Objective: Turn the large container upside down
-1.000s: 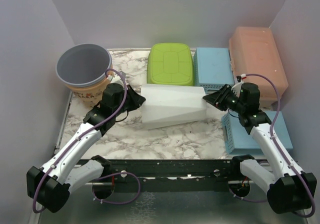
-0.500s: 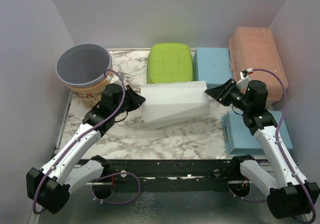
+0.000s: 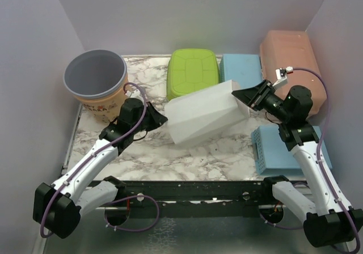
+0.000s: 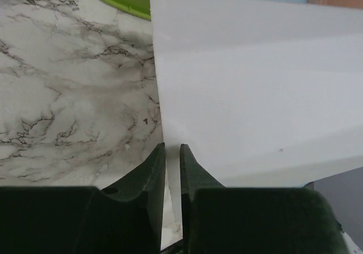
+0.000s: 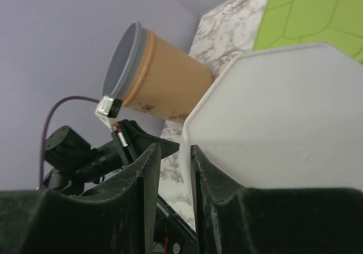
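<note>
**Right end of the box lifted – both grippers clamped on it**

Since 1 s ago the right gripper [image 3: 239, 94] has risen and swung toward the back wall, taking its end of the large container [image 3: 205, 113] up w/ it. The white box lay about level then and now sits tilted, right end high. The left gripper [image 3: 161, 118] has shifted only a little, staying low at the box's left end.

Left wrist cam: the left gripper [image 4: 172, 147] has its dark fingers [image 4: 153, 166] drawn nearly together, w/ a thin slit between them. The near edge of the large container [image 4: 255, 89] runs down into that slit, so they pinch the wall.

Right wrist cam: the right gripper [image 5: 174, 147] is closed on the rim of the large container [image 5: 278, 118]. The white edge sits in the gap, tight against the right-hand finger [image 5: 204, 166].

Position: the box spans the middle of the marble table [image 3: 142, 157], held btw. the two grippers. Whether its lower left end touches the top, I can't tell.

Around it:
- Green lid [image 3: 193, 72] just behind the box, at the back.
- Blue basket [image 3: 240, 71] beside the lid, to the right.
- Second blue basket [image 3: 286, 152] under the right forearm.
- Salmon bin [image 3: 295, 55] in the back right corner.
- Orange tub w/ grey rim [image 3: 95, 83] at back left – also seen past the box in the right wrist cam [image 5: 153, 75].
</note>
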`<state>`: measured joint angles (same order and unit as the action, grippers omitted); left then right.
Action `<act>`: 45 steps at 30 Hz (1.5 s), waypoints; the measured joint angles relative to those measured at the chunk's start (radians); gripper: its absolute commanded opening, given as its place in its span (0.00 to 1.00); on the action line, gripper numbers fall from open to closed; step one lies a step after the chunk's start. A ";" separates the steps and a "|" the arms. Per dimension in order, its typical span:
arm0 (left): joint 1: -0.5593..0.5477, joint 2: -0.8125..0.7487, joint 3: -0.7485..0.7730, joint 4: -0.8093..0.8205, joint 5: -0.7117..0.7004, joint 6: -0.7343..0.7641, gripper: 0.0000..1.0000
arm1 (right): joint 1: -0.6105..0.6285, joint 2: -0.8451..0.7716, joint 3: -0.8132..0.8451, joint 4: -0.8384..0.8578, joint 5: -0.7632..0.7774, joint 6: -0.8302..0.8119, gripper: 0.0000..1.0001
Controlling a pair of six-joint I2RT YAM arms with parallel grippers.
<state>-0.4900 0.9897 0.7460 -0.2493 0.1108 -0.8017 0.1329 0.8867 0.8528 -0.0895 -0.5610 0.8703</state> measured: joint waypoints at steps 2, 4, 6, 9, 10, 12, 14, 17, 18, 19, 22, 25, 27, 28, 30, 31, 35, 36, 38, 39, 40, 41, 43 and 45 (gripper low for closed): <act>-0.001 0.004 -0.018 0.008 0.017 -0.002 0.11 | 0.017 0.008 0.029 0.023 -0.023 0.006 0.32; -0.005 0.006 -0.031 0.010 0.033 -0.002 0.11 | 0.047 0.014 0.053 0.045 -0.044 0.009 0.33; -0.009 0.006 -0.038 0.016 0.049 -0.007 0.11 | 0.081 0.023 0.070 0.052 -0.066 0.009 0.33; -0.017 0.006 -0.038 0.032 0.066 -0.010 0.11 | 0.128 0.051 0.079 0.051 -0.086 0.005 0.34; -0.019 0.006 -0.038 0.036 0.069 -0.010 0.11 | 0.141 0.064 0.079 0.048 -0.089 0.003 0.34; -0.021 0.007 -0.039 0.045 0.076 -0.010 0.11 | 0.163 0.093 0.079 0.039 -0.089 0.000 0.34; -0.021 0.010 -0.042 0.048 0.077 -0.010 0.11 | 0.178 0.117 0.079 0.031 -0.089 -0.003 0.34; -0.021 0.013 -0.052 0.051 0.079 -0.010 0.11 | 0.202 0.137 0.079 0.027 -0.088 -0.008 0.35; -0.021 0.013 -0.056 0.051 0.079 -0.010 0.11 | 0.208 0.142 0.079 0.027 -0.087 -0.009 0.35; -0.021 0.013 -0.060 0.047 0.079 -0.010 0.11 | 0.211 0.145 0.079 0.027 -0.087 -0.011 0.35; -0.021 0.013 -0.068 0.046 0.079 -0.010 0.11 | 0.222 0.161 0.079 0.026 -0.087 -0.020 0.35; -0.021 0.013 -0.068 0.049 0.079 -0.010 0.11 | 0.233 0.184 0.079 0.023 -0.087 -0.026 0.37; -0.021 0.013 -0.068 0.050 0.079 -0.010 0.11 | 0.239 0.199 0.079 0.020 -0.087 -0.028 0.37; -0.021 0.013 -0.068 0.051 0.079 -0.010 0.11 | 0.241 0.205 0.079 0.019 -0.088 -0.031 0.38; -0.021 0.013 -0.068 0.051 0.079 -0.010 0.11 | 0.244 0.212 0.079 0.014 -0.087 -0.034 0.39; -0.021 0.013 -0.068 0.051 0.079 -0.010 0.11 | 0.246 0.213 0.079 0.011 -0.087 -0.035 0.40; -0.021 0.013 -0.068 0.053 0.079 -0.010 0.14 | 0.246 0.212 0.086 -0.017 -0.078 -0.058 0.43; -0.021 0.012 -0.068 0.053 0.079 -0.010 0.16 | 0.246 0.211 0.094 -0.035 -0.066 -0.067 0.47; -0.021 0.006 -0.068 0.053 0.079 -0.010 0.21 | 0.247 0.196 0.111 -0.073 -0.020 -0.090 0.53; -0.021 0.000 -0.068 0.053 0.078 -0.010 0.25 | 0.248 0.175 0.118 -0.095 0.023 -0.113 0.58; -0.021 -0.005 -0.068 0.053 0.078 -0.011 0.29 | 0.248 0.154 0.123 -0.110 0.052 -0.124 0.63; -0.021 -0.013 -0.068 0.052 0.077 -0.012 0.32 | 0.248 0.126 0.129 -0.126 0.091 -0.141 0.68; -0.021 -0.031 -0.068 0.052 0.073 -0.017 0.39 | 0.248 0.068 0.148 -0.153 0.177 -0.178 0.75; -0.021 -0.051 -0.068 0.051 0.063 -0.022 0.45 | 0.248 0.035 0.174 -0.175 0.250 -0.202 0.80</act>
<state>-0.5110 0.9386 0.6785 -0.1986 0.1738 -0.8238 0.3805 0.9218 1.0271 -0.2649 -0.3107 0.6682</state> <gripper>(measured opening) 0.357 0.734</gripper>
